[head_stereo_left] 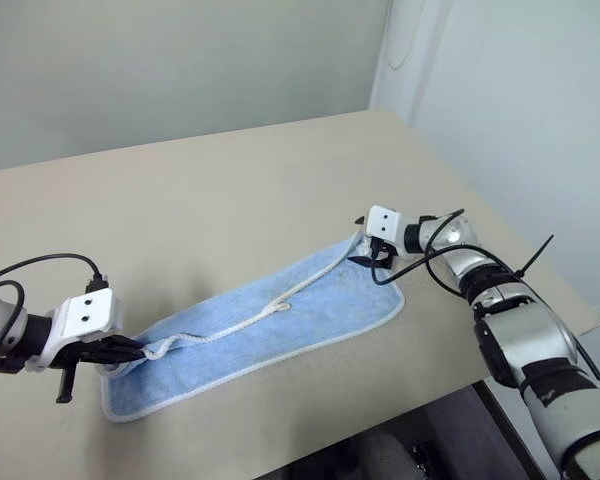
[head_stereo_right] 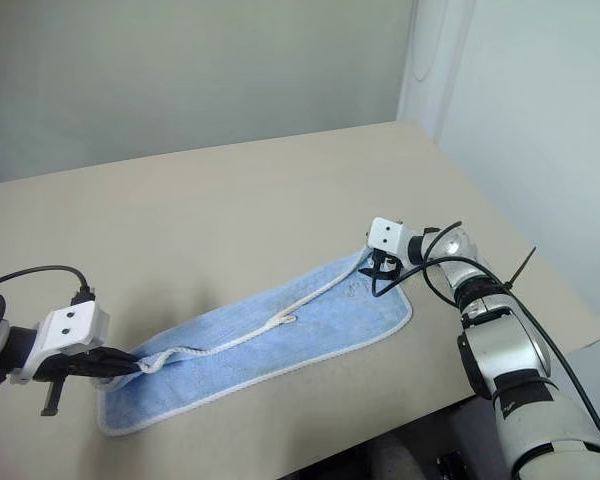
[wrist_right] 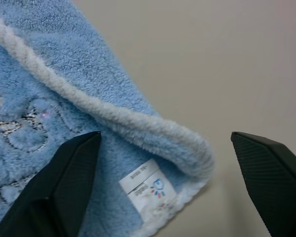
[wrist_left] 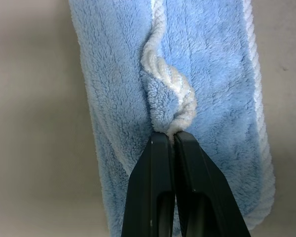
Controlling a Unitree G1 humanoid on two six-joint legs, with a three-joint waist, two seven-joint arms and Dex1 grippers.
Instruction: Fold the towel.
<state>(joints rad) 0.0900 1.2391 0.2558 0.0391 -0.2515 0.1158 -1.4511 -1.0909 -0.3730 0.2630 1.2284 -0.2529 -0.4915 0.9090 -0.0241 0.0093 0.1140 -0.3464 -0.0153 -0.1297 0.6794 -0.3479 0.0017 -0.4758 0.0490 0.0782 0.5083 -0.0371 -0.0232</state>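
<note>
The light blue towel [head_stereo_left: 270, 320] lies on the table as a long strip folded lengthwise, its white border running along the top as a raised cord. My left gripper [head_stereo_left: 130, 350] is at the strip's near left end, shut on a bunched corner of the towel [wrist_left: 170, 113]. My right gripper [head_stereo_left: 372, 260] is at the far right end, open. Its two fingers straddle the upper layer's corner [wrist_right: 187, 148] without touching it. A small white tag [wrist_right: 148, 190] on the layer underneath shows between them.
The beige table [head_stereo_left: 230, 190] stretches bare behind the towel up to the wall. Its front edge [head_stereo_left: 310, 440] runs close below the towel, and its right edge [head_stereo_left: 520, 240] passes just beyond my right arm.
</note>
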